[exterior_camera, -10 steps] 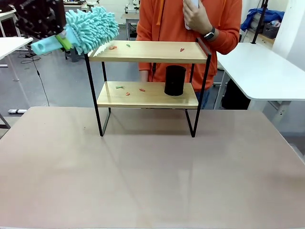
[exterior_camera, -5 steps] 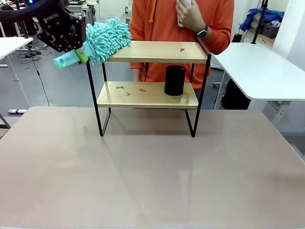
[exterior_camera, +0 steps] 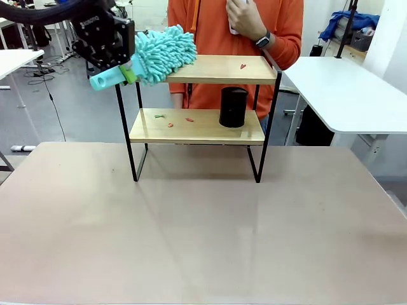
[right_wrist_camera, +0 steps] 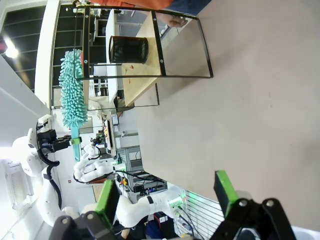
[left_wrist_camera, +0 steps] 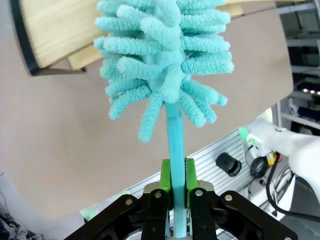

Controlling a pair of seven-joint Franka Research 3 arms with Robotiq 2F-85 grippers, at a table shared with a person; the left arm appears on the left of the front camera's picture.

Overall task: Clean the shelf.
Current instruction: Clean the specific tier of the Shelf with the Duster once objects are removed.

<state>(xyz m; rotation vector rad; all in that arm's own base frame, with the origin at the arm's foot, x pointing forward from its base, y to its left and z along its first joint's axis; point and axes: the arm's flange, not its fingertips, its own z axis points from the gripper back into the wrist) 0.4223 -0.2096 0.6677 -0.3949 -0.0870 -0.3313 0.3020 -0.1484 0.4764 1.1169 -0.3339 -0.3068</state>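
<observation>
The shelf stood on the table, a bare stretch of tabletop in front of it. On that near side my right gripper hung with its fingers wide apart and nothing between them. On the shelf's lower board stood a black cup, right of the middle, and a few small scraps lay on the left half. My left gripper was just off the shelf's upper left corner, fingers clamped on the handle of a teal duster. The fluffy head lay over the left end of the top board. Further along that board, near its right end, one red scrap lay well apart from the duster. Behind the shelf stood a person in orange, one hand raised.

I judged I was at the start of sweeping the top board. Next I would need to draw the head rightward along the wood, low enough to catch that scrap, without knocking the frame. The lower board was not yet done, and I would have to work around the cup.
</observation>
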